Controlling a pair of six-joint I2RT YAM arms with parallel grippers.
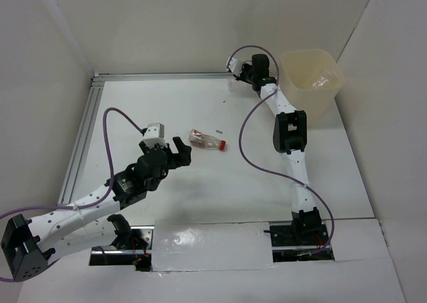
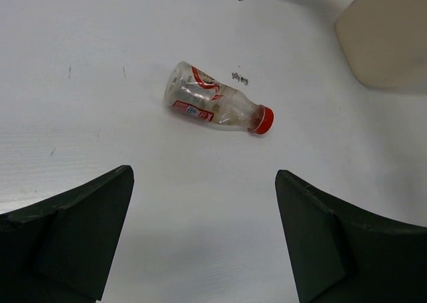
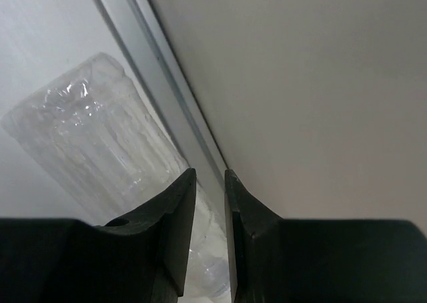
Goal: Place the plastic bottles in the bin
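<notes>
Left wrist view: left gripper [image 2: 203, 175] spread wide, blunt dark matte fingers at the lower corners, gripping nothing. Just beyond, at frame centre, on its side on the smooth white table [image 2: 100, 83]: short clear crinkled bottle [image 2: 213, 103], red cap [image 2: 264, 120] toward the right, red-and-white label. Rounded cream bin [image 2: 387, 36] at upper right. Right wrist view: right gripper [image 3: 210, 176] nearly pressed together, thin slit left; ribbed clear bottle [image 3: 100, 136] behind the fingers beside a grey metal rail [image 3: 160, 76]; pinched or not, cannot tell.
</notes>
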